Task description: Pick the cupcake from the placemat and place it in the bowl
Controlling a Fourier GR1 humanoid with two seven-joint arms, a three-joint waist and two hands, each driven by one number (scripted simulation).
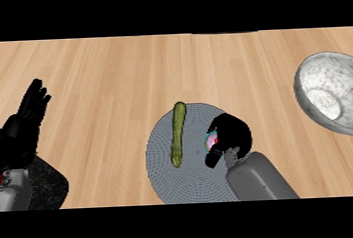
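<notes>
A round grey placemat (165, 161) lies on the wooden counter at the lower middle of the head view. On its right part my right hand (229, 132) curls round the cupcake (211, 141), of which only a pink and teal sliver shows by the fingers. The speckled white bowl (330, 94) stands at the right edge, well apart from the hand. My left hand (28, 117) rests open at the left, fingers up.
A long green vegetable (177, 134) lies lengthwise on the placemat, just left of my right hand. A dark speckled slab (48, 186) shows at the lower left corner under the left forearm.
</notes>
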